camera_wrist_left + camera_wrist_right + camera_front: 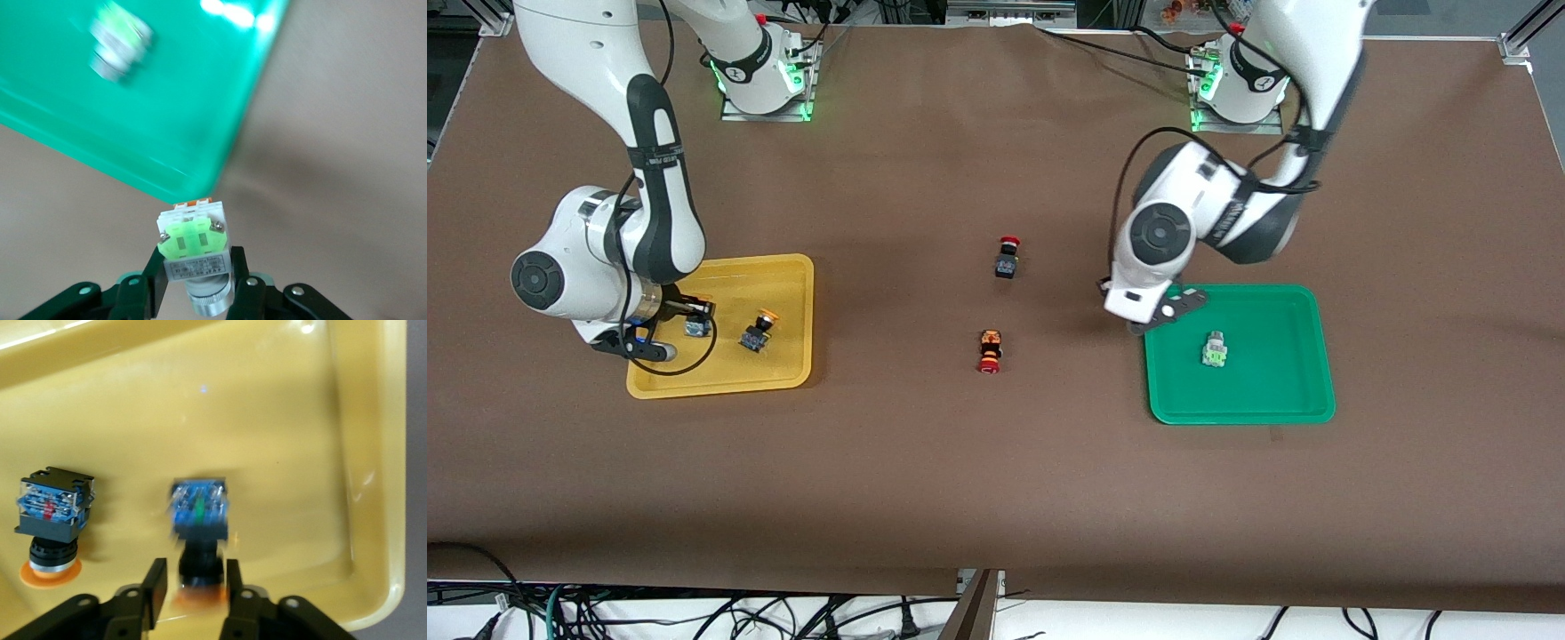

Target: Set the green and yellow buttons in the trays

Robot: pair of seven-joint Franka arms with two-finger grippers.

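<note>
My left gripper (1169, 313) is over the corner of the green tray (1240, 415) that lies toward the table's middle. It is shut on a pale grey button with a light-green face (193, 240). A second green button (1214, 348) lies in that tray and also shows in the left wrist view (119, 41). My right gripper (694, 318) is low in the yellow tray (720, 384). It is open, with a blurred black-and-blue yellow-capped button (199, 520) between the fingers, which stand clear of it. A second yellow button (758, 333) lies beside it in the tray.
A black switch with a red cap (1007, 258) and an orange-bodied switch with a red cap (990, 350) lie on the brown table between the two trays. The orange-bodied one is nearer the front camera.
</note>
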